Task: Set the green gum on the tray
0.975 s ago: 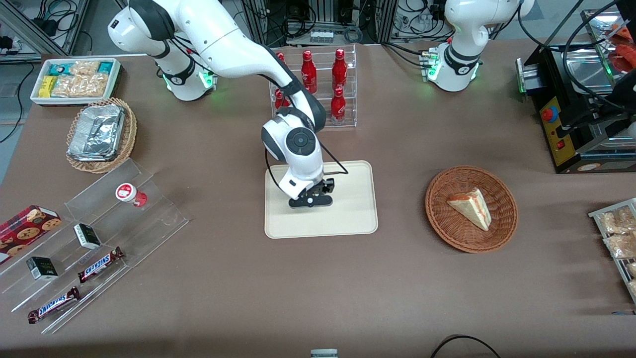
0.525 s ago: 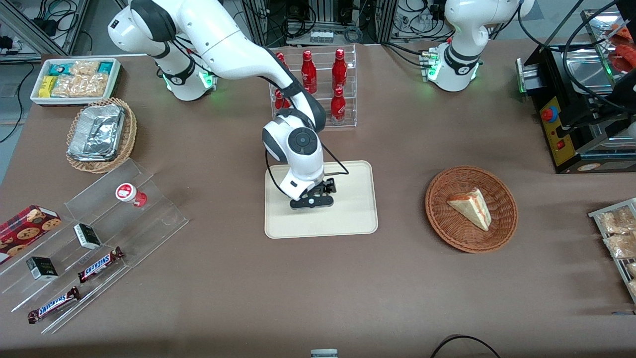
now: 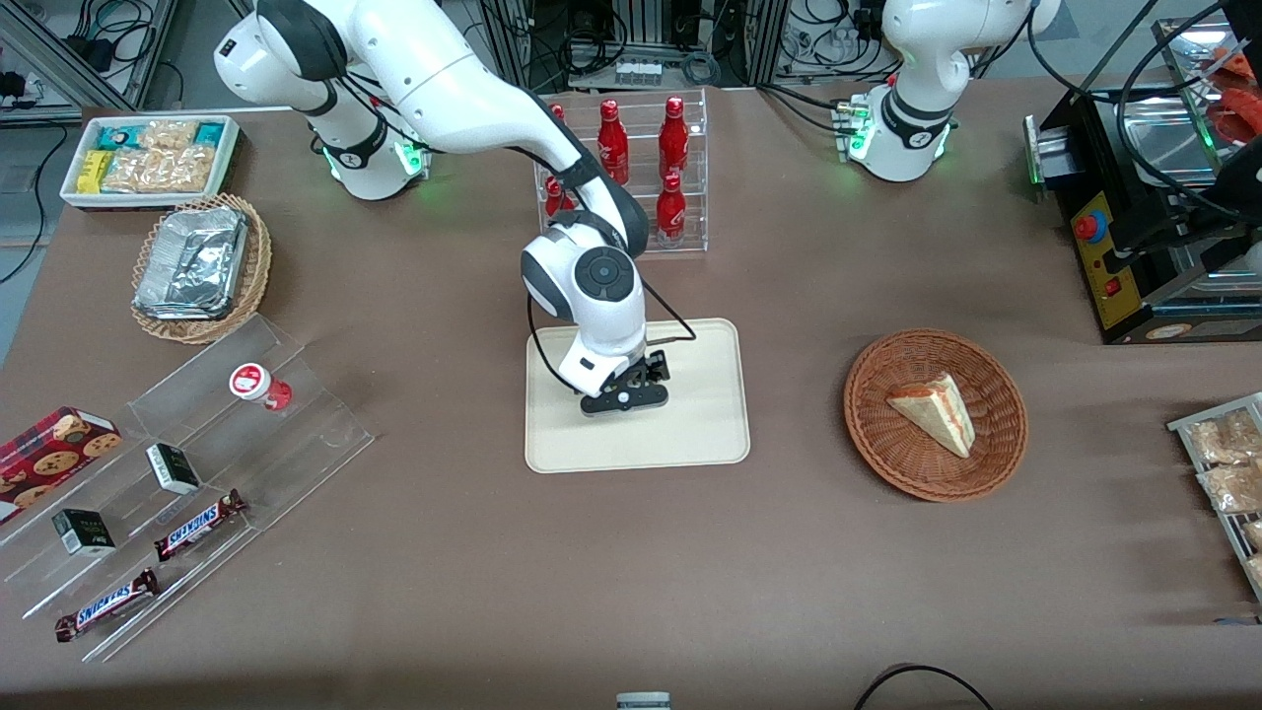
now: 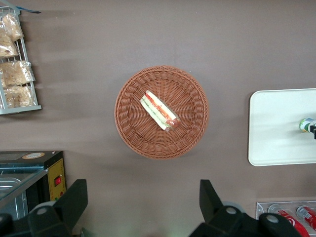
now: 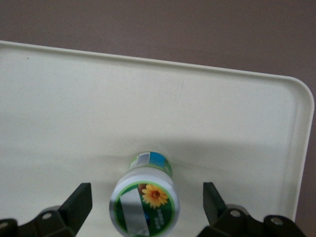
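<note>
The green gum (image 5: 145, 202) stands upright on the cream tray (image 5: 222, 123), its white lid with the green flower label facing the wrist camera. My right gripper (image 5: 146, 201) hangs straight over it, open, with one dark finger on either side of the bottle and a clear gap to each. In the front view the gripper (image 3: 623, 399) is low over the middle of the tray (image 3: 690, 434) and hides the bottle. The left wrist view catches the green gum (image 4: 306, 124) on the tray (image 4: 276, 133).
A red-labelled bottle (image 3: 258, 385) sits on the clear stepped rack toward the working arm's end. A wicker basket (image 3: 877, 434) with a sandwich lies toward the parked arm's end. A rack of red bottles (image 3: 641, 177) stands farther from the front camera than the tray.
The wrist and gripper have drifted slightly over the tray toward the parked arm's end. Nothing else on the table has moved.
</note>
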{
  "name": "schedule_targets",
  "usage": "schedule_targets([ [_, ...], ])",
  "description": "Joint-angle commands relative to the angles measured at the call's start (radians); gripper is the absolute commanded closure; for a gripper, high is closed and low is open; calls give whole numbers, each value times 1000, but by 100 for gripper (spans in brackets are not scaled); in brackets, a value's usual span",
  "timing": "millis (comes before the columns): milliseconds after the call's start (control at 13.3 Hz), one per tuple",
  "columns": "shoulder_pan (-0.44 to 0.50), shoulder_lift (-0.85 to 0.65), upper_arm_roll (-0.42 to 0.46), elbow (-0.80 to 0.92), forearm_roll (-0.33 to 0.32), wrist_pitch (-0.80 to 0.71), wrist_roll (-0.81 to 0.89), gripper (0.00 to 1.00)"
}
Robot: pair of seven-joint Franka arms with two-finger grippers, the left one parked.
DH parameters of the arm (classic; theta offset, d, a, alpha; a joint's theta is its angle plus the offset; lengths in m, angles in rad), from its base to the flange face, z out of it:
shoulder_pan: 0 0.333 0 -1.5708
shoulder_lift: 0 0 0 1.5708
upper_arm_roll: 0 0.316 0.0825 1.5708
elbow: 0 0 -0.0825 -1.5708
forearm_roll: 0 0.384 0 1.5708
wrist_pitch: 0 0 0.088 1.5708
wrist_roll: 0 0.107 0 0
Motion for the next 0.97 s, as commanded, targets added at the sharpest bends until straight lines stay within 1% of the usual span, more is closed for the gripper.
schedule_targets([
  [0,-10,-100,-6,1,-17,-127,-31,0],
  [225,-18,-205,-12,1,-8,-271,-112,0],
  [300,-33,-237,-12,1,-6,-313,-135,0],
  [675,-163,-355,-12,1,-6,-538,-351,0],
  [900,-264,-401,-12,-7,-6,-595,-464,0],
])
